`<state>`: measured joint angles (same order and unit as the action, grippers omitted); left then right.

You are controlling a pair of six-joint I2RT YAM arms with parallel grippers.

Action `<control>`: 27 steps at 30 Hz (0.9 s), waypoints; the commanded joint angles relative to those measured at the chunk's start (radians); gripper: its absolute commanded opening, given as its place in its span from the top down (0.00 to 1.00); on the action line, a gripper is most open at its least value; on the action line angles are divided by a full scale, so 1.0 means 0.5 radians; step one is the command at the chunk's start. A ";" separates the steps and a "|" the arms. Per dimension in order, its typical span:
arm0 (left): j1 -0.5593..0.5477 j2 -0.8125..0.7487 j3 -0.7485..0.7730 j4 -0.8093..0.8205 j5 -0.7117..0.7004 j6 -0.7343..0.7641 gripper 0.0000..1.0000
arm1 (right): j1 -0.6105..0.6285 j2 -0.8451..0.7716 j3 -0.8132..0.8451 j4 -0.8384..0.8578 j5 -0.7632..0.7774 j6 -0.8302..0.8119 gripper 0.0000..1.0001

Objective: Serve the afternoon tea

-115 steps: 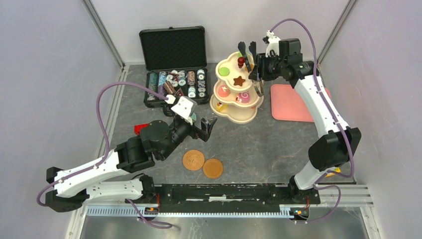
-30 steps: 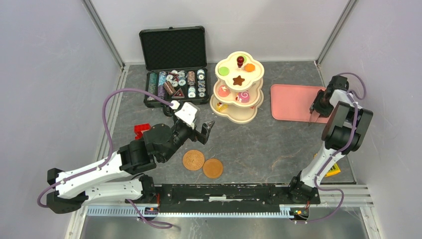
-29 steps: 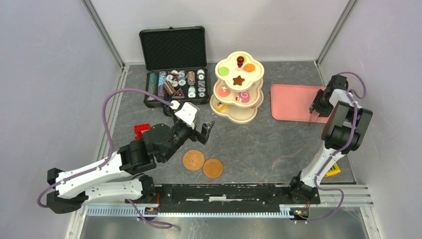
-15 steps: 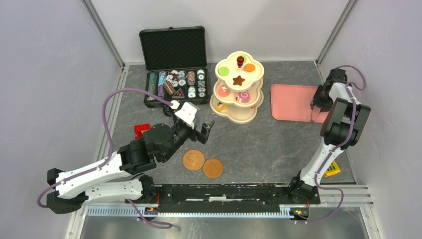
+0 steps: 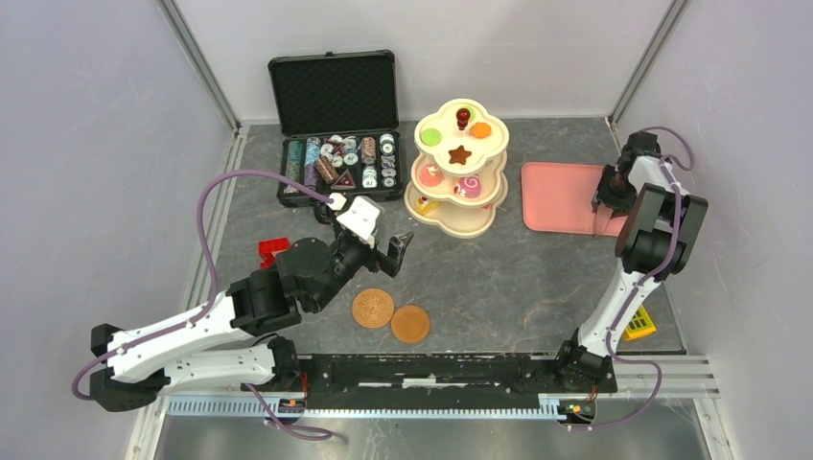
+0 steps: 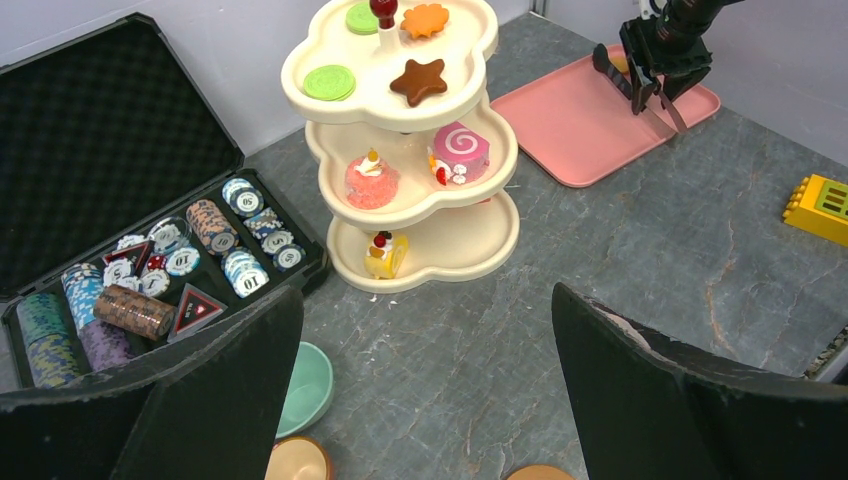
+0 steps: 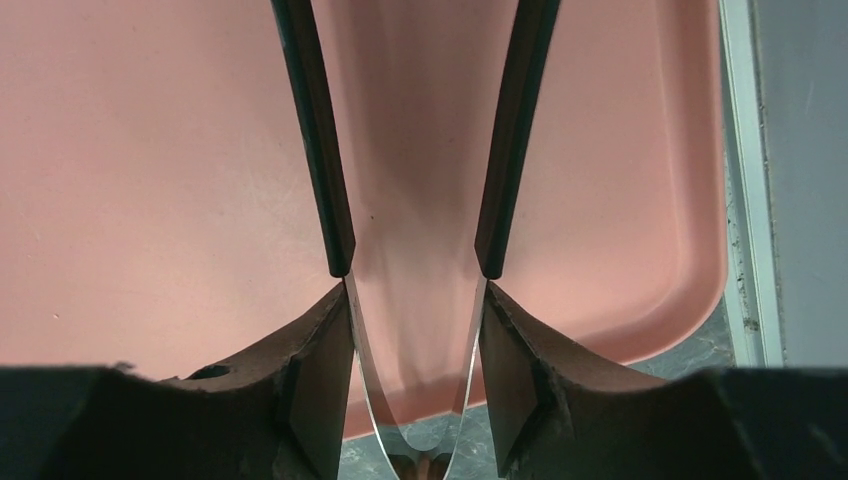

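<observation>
The cream three-tier stand (image 5: 467, 225) with a red knob stands at the back centre and holds small toy pastries; it also shows in the left wrist view (image 6: 470, 245). Two brown saucers (image 5: 373, 308) (image 5: 410, 324) lie on the table in front of it. My left gripper (image 5: 393, 251) (image 6: 425, 300) is open and empty, above the table. The teal cup (image 6: 305, 385) and the smaller brown cup (image 6: 298, 462) sit just beside its left finger. My right gripper (image 5: 606, 196) (image 7: 415, 300) is shut on metal tongs (image 7: 315, 150) (image 6: 655, 90), held over the pink tray (image 5: 556, 196) (image 7: 150, 150).
An open black case of poker chips (image 5: 336, 163) (image 6: 150, 290) stands at the back left. A red toy car (image 5: 271, 251) lies by my left arm. A yellow brick (image 5: 638, 324) (image 6: 822, 205) lies near the right wall.
My right arm has swung from the stand's top tier to the pink tray, then edged a little farther back. My left arm has barely moved.
</observation>
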<state>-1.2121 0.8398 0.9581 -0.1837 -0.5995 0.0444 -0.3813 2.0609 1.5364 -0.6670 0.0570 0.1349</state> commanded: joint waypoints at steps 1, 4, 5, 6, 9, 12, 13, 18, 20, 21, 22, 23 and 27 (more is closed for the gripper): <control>0.011 0.001 -0.008 0.091 0.006 0.046 0.00 | 0.005 0.087 0.144 -0.056 0.004 -0.022 0.51; 0.011 0.004 -0.008 0.091 0.006 0.052 0.00 | 0.008 0.121 0.201 -0.071 0.006 -0.016 0.55; 0.011 0.008 -0.008 0.092 0.003 0.053 0.00 | 0.006 0.134 0.215 -0.078 0.001 -0.012 0.57; 0.012 0.008 -0.009 0.092 0.002 0.053 0.00 | 0.006 0.139 0.220 -0.082 -0.001 -0.010 0.59; 0.015 0.012 -0.008 0.094 0.002 0.053 0.00 | 0.015 0.128 0.211 -0.078 -0.001 -0.009 0.66; 0.016 0.019 -0.008 0.091 0.009 0.049 0.00 | 0.029 0.095 0.184 -0.072 0.003 -0.013 0.74; 0.017 0.020 -0.008 0.091 0.011 0.046 0.00 | 0.034 0.075 0.164 -0.063 0.000 -0.012 0.77; 0.018 0.026 0.000 0.085 0.015 0.043 0.00 | 0.045 -0.053 0.036 0.012 -0.022 -0.005 0.85; 0.019 0.026 0.001 0.082 0.015 0.040 0.00 | 0.045 -0.117 -0.012 0.031 -0.022 -0.004 0.88; 0.019 0.026 0.001 0.081 0.016 0.040 0.00 | 0.044 -0.144 -0.034 0.032 -0.023 -0.005 0.89; 0.019 0.028 0.004 0.079 0.015 0.042 0.00 | 0.045 -0.181 -0.057 0.039 -0.025 -0.004 0.90; 0.017 0.029 0.005 0.077 0.017 0.042 0.00 | 0.043 -0.213 -0.088 0.049 -0.027 -0.003 0.91; 0.017 0.028 0.010 0.074 0.006 0.043 0.00 | 0.045 -0.411 -0.267 0.116 -0.073 0.003 0.93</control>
<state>-1.2076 0.8532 0.9581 -0.1841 -0.5961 0.0444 -0.3618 1.9926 1.4639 -0.6590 0.0479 0.1329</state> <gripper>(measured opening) 0.997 0.419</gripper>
